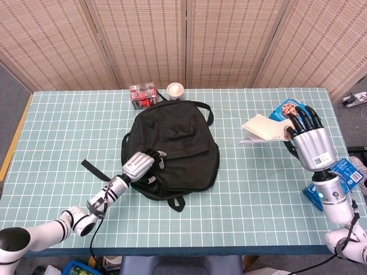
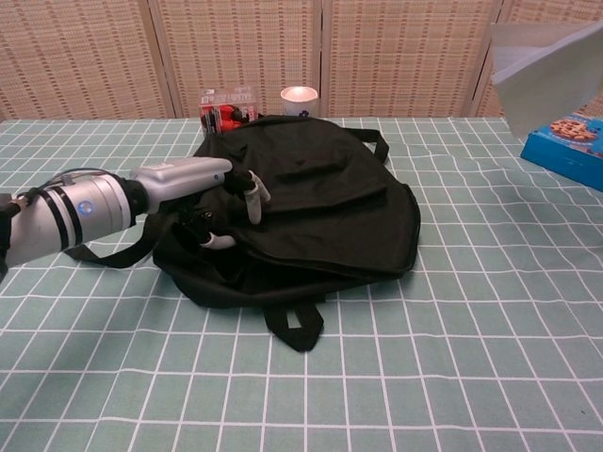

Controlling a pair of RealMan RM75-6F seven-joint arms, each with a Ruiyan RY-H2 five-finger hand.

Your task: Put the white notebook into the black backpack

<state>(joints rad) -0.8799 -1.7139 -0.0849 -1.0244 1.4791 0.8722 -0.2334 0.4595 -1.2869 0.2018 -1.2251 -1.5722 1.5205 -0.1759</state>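
Head view shows the black backpack (image 1: 171, 144) lying flat at the middle of the green gridded table (image 1: 57, 132), its strap (image 1: 92, 168) trailing toward 8 o'clock. The left hand (image 1: 139, 164) sits at the bag's 7 o'clock edge; in the chest view its fingers (image 2: 252, 192) are curled over and into the fabric there, lifting a fold of the near-left edge, so it grips the backpack. The white notebook (image 1: 262, 129) hangs above the table at 3 o'clock from the bag, well apart from it. The right hand (image 1: 308, 139) holds it by its right edge: the dark fingertips (image 1: 298, 118) lie along that edge, the pages fanning out toward 9 o'clock from them. At 12 o'clock from the bag stand a red-and-clear box (image 1: 144, 95) and a paper cup (image 1: 175, 90). A blue biscuit box (image 2: 569, 137) lies at the table's right edge.
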